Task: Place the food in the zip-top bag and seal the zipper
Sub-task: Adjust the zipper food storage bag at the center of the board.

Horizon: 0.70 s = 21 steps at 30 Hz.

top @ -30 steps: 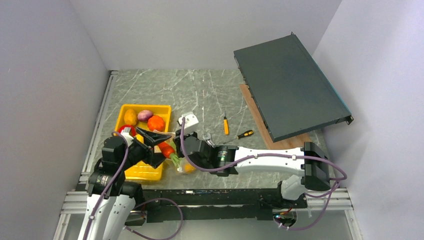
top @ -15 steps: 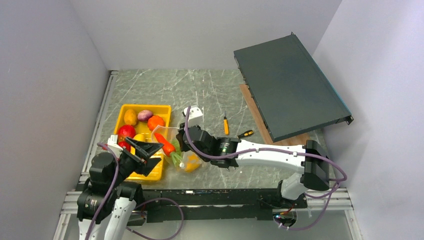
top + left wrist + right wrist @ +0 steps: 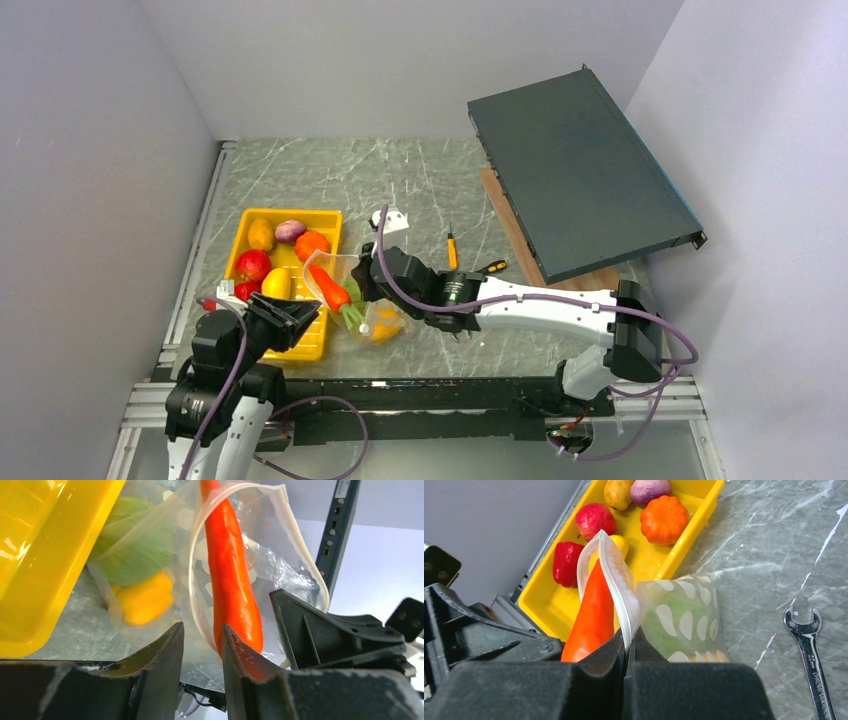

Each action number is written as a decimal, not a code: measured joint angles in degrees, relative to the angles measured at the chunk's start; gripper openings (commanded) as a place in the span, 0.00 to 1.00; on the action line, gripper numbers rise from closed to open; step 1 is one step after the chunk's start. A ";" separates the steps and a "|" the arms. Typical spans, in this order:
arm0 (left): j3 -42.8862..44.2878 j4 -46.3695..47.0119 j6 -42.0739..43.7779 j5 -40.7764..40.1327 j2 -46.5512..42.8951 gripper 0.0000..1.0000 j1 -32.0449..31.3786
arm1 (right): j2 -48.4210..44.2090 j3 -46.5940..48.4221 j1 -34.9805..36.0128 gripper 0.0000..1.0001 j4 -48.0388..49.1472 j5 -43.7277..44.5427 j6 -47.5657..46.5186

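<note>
Pinching the mouth of the clear, white-dotted zip-top bag (image 3: 684,622), the right hand (image 3: 628,645) is clamped tight beside a yellow plastic tray (image 3: 290,212) on the grey marbled tabletop (image 3: 330,175). An orange toy carrot (image 3: 591,612) juts from the bag; the left hand (image 3: 202,640), narrowly parted, grips nothing. Pale walls (image 3: 400,70) enclose it.

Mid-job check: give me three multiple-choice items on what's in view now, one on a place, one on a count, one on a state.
1. The wrench lies: A on the floor; B on the table; C on a shelf.
2. Screwdrivers on the table: A two; B one; C four.
3. The bag has its mouth: A zipped shut; B taped over; C open, carrot poking out.
B, the right wrist view shows it on the marble; A, the top view shows two; C, the carrot sticks through the unsealed zipper, whose edge the right gripper pinches.
</note>
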 measured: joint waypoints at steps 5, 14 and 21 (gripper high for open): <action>-0.48 1.46 0.20 -0.33 3.17 0.36 0.00 | -0.20 0.00 -0.07 0.00 -0.02 -0.15 0.20; -6.45 8.74 -0.63 0.72 5.25 0.33 0.00 | -0.20 0.00 -0.33 0.00 -0.02 -0.85 0.81; -8.26 13.09 -0.85 1.92 8.00 0.21 0.00 | -0.20 0.00 -0.42 0.00 -0.02 -1.05 1.05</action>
